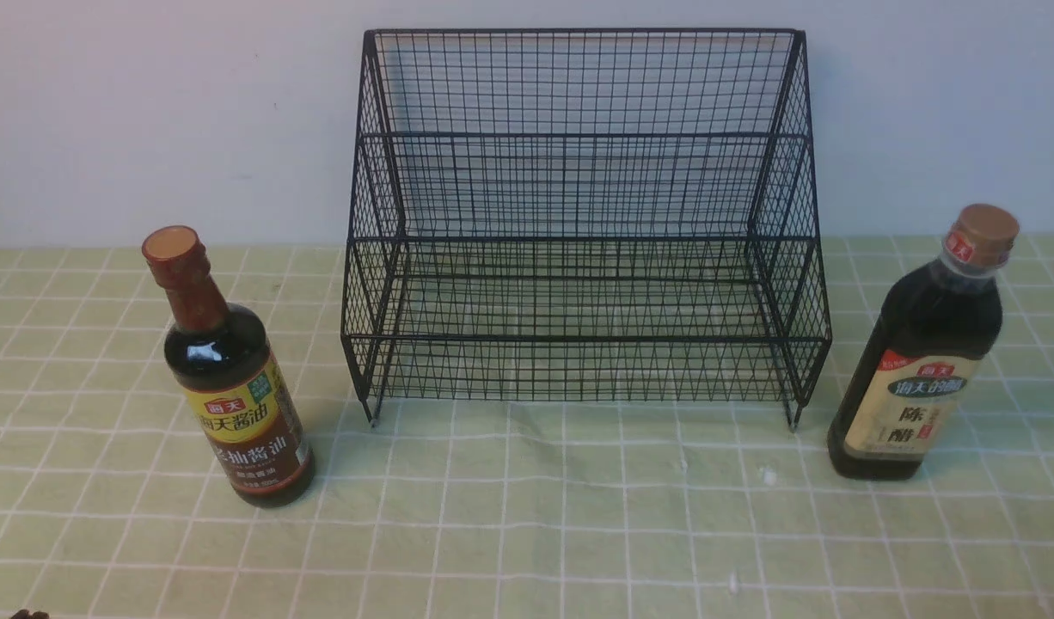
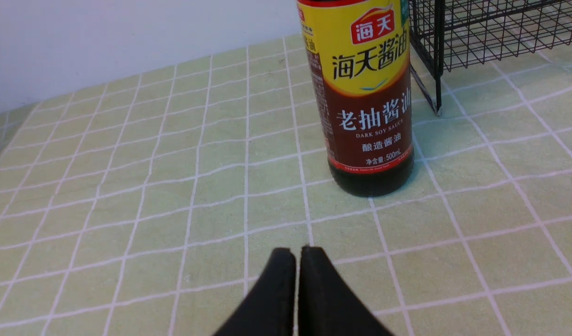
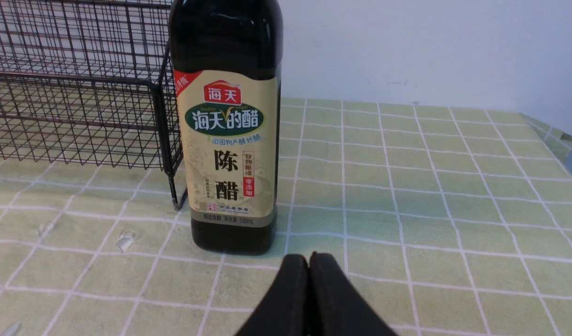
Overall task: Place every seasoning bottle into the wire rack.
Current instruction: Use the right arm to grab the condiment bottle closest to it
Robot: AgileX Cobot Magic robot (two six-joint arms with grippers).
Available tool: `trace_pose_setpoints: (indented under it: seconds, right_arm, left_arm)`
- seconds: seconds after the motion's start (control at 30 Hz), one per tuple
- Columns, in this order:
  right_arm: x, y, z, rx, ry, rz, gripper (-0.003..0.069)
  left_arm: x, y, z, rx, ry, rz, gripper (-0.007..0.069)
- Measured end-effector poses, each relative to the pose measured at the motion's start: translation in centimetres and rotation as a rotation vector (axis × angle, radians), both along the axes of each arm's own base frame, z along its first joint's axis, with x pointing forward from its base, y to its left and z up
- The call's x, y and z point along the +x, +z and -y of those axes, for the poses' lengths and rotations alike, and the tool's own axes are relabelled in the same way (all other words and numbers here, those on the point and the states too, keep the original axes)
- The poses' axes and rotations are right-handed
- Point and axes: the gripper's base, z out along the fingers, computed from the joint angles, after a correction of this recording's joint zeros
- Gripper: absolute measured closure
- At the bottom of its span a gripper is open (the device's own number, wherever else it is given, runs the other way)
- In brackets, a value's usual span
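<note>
Green checked cloth (image 1: 527, 533), plain white wall (image 1: 149, 112). I see the 海天 soy bottle (image 1: 235, 404) (DARK SOY SAUCE, 500mL) standing left of the wire rack (image 1: 579, 232), the 海天 vinegar bottle (image 1: 914, 387) right. My left claw (image 2: 297, 254) and right claw (image 3: 309, 261) are pinched together, holding nothing.

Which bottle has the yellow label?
The round bottle left of the rack; the squarish bottle on the right has a cream label.

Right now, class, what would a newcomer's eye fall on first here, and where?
The large black wire-mesh rack stands empty at the centre back of the green checked cloth. A round dark bottle with a yellow-and-brown label stands left of it, a taller squarish dark bottle with a cream label right of it.
</note>
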Motion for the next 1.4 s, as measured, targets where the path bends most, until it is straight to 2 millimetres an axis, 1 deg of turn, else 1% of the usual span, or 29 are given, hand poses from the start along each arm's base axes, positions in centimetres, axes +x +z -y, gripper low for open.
trace_pose_setpoints:
  seconds: [0.83, 1.1, 1.2, 1.23, 1.27, 1.3, 1.33, 1.37, 1.4]
  right_arm:
    - [0.0, 0.0, 0.0, 0.0, 0.0, 0.0, 0.0673]
    - [0.0, 0.0, 0.0, 0.023, -0.003, 0.001, 0.0673]
    - [0.1, 0.3, -0.2, 0.109, 0.004, 0.049, 0.0673]
    - [0.2, 0.7, -0.3, 0.166, 0.005, 0.087, 0.0673]
    - [0.2, 1.7, -0.3, 0.29, 0.0, 0.2, 0.0673]
    - [0.2, 1.7, -0.3, 0.302, 0.0, 0.199, 0.0673]
    - [0.2, 2.4, -0.1, 0.41, -0.01, 0.276, 0.0673]
    - [0.2, 2.7, -0.1, 0.439, -0.015, 0.304, 0.0673]
    - [0.1, 3.2, 0.2, 0.54, -0.03, 0.36, 0.0673]
  left_arm:
    - [0.0, 0.0, 0.0, 0.0, 0.0, 0.0, 0.0631]
    - [0.0, 0.0, 0.0, 0.0, 0.0, 0.0, 0.0631]
    - [0.0, 0.0, 0.0, 0.0, 0.0, 0.0, 0.0631]
    - [0.0, 0.0, 0.0, 0.0, 0.0, 0.0, 0.0631]
    - [0.0, 0.0, 0.0, 0.0, 0.0, 0.0, 0.0631]
    - [0.0, 0.0, 0.0, 0.0, 0.0, 0.0, 0.0631]
    - [0.0, 0.0, 0.0, 0.0, 0.0, 0.0, 0.0631]
    - [0.0, 0.0, 0.0, 0.0, 0.0, 0.0, 0.0631]
    - [0.0, 0.0, 0.0, 0.0, 0.0, 0.0, 0.0631]
